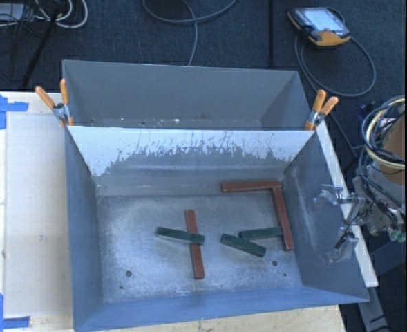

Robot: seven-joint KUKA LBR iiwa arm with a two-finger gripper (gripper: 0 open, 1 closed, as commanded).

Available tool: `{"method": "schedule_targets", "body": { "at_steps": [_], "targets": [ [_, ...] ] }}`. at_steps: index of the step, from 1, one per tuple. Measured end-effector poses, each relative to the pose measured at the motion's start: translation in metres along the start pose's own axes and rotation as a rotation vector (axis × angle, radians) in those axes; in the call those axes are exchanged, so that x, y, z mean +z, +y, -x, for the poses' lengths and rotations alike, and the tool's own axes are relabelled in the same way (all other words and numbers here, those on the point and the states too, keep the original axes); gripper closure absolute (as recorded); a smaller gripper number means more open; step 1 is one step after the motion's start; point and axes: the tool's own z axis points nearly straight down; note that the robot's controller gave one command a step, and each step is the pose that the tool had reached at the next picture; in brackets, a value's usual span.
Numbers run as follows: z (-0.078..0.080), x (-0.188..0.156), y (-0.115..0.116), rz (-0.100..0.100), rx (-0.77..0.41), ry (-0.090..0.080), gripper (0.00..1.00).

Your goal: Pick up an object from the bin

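Note:
My gripper (333, 223) hangs over the bin's right wall, above the floor, with its two fingers apart and nothing between them. Nearest to it lies a long brown stick (282, 218), running front to back by the right wall. A second brown stick (251, 185) meets its far end and forms an L with it. Two dark green sticks (261, 234) (243, 245) lie side by side just left of the long brown stick's near end.
Further left on the bin floor another brown stick (195, 252) lies front to back, crossed by a dark green stick (175, 234). The arm stands outside the bin's right rim.

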Motion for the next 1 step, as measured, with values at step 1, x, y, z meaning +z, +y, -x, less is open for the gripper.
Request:
{"method": "schedule_targets", "body": {
  "at_steps": [1],
  "targets": [
    [-0.0030,0.0500,0.0032,0.004,0.022,0.013,0.00]
  ]
}}
